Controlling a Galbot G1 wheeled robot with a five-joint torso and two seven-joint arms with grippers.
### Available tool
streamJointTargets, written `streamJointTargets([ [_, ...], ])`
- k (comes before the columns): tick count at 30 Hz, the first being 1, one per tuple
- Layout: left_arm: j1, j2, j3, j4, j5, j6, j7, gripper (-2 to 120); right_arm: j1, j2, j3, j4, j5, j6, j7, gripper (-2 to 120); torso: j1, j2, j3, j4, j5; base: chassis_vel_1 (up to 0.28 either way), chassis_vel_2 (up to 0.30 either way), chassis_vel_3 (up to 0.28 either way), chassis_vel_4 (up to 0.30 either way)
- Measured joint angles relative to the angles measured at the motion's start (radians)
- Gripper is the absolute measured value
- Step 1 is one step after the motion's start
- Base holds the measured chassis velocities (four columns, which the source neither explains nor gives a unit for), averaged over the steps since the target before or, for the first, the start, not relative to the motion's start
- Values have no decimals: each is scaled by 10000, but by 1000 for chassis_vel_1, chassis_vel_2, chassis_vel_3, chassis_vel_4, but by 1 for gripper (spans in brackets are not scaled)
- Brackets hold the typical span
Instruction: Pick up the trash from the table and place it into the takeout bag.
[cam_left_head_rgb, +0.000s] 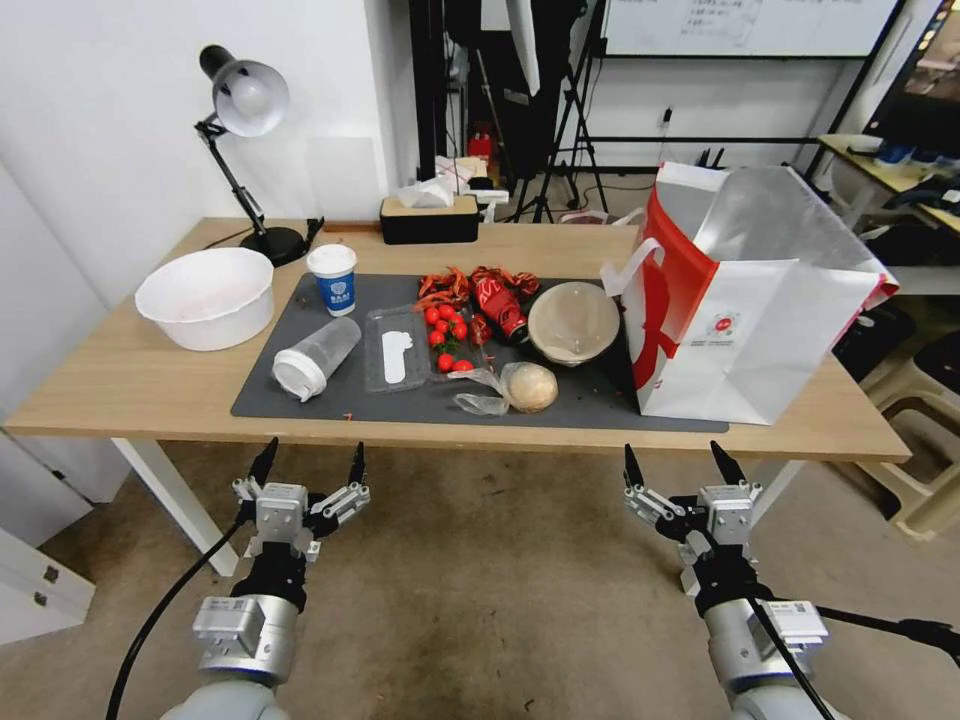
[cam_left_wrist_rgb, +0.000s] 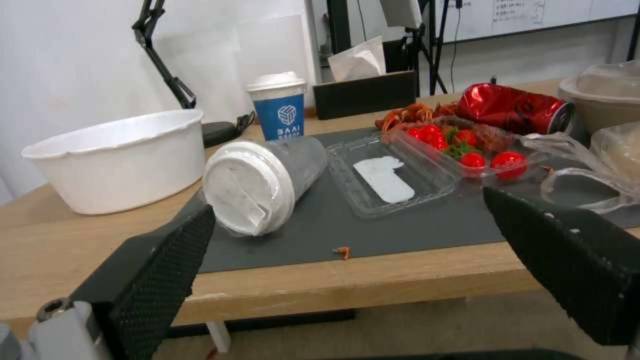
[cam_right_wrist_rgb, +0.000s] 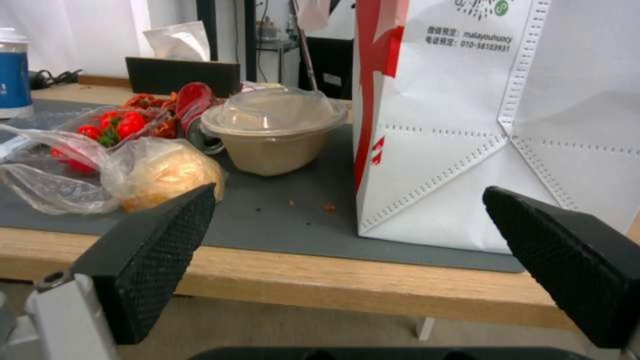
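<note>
Both grippers, left gripper (cam_left_head_rgb: 310, 462) and right gripper (cam_left_head_rgb: 679, 460), hang wide open higher than the tabletop (cam_left_head_rgb: 120, 385). I'd grab the bun (cam_left_head_rgb: 527, 386) first, bag (cam_left_head_rgb: 760, 320) at its 3 o'clock.

Hovering just off the near edge of the table (cam_right_wrist_rgb: 373, 290), right gripper (cam_right_wrist_rgb: 347, 260) with both black fingers (cam_right_wrist_rgb: 157, 250) spread wide, holding nothing. Standing upright on the dark grey mat (cam_right_wrist_rgb: 287, 225) at 1 o'clock from the gripper, takeout bag (cam_right_wrist_rgb: 493, 125), white face forward, red side toward the bowl. Sitting at 11 o'clock just beside the bag, beige round bowl (cam_right_wrist_rgb: 273, 145) under a clear domed lid. Lying at 10 o'clock near the mat's front edge, bun in clear plastic (cam_right_wrist_rgb: 163, 175). Resting left of the bowl, crushed red can (cam_right_wrist_rgb: 193, 102), partly hidden. Showing farther back, cherry tomatoes (cam_right_wrist_rgb: 123, 125) in a clear tray and a black tissue box (cam_right_wrist_rgb: 183, 75).
</note>
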Motion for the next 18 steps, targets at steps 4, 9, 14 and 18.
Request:
streamJointTargets([
  [4, 0, 0, 0, 0, 0, 0, 0, 100, 0, 0, 0, 0, -1, 0, 0, 100, 0, 0, 0, 0, 1, 0, 0, 0, 0],
  [9, 0, 0, 0, 0, 0, 0, 0, 100, 0, 0, 0, 0, 0, 0, 0, 100, 0, 0, 0, 0, 0, 0, 0, 0, 0],
  [14, 0, 0, 0, 0, 0, 0, 0, 100, 0, 0, 0, 0, 0, 0, 0, 100, 0, 0, 0, 0, 1, 0, 0, 0, 0],
  [18, 0, 0, 0, 0, 0, 0, 0, 100, 0, 0, 0, 0, 0, 0, 0, 100, 0, 0, 0, 0, 0, 0, 0, 0, 0],
])
